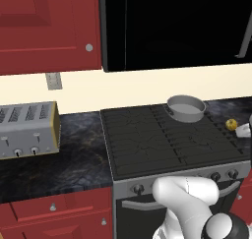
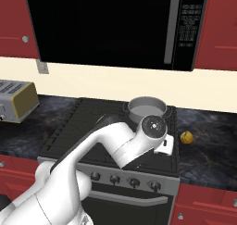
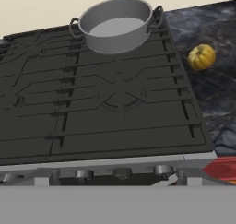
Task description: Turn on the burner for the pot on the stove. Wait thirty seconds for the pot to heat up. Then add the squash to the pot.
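Observation:
The grey pot point(image 1: 186, 107) point(image 2: 147, 109) point(image 3: 116, 25) stands on the back right burner of the black stove point(image 1: 147, 134) point(image 2: 83, 127) point(image 3: 69, 103); the pot holds nothing. On the dark counter to the stove's right lies the small yellow squash point(image 1: 231, 124) point(image 2: 186, 136) point(image 3: 201, 56). My gripper point(image 2: 165, 147) hovers over the stove's front right corner, above the row of dark knobs point(image 2: 134, 182) point(image 3: 122, 172). It is open and holds nothing. The hand view looks across the grates from the front edge toward the pot.
A silver toaster point(image 1: 27, 130) point(image 2: 16, 99) sits on the counter left of the stove. A black microwave point(image 2: 115, 25) hangs above the cooktop. Red cabinets point(image 1: 54, 208) run below the counter, and my white arm point(image 2: 102, 145) reaches across the stove's front.

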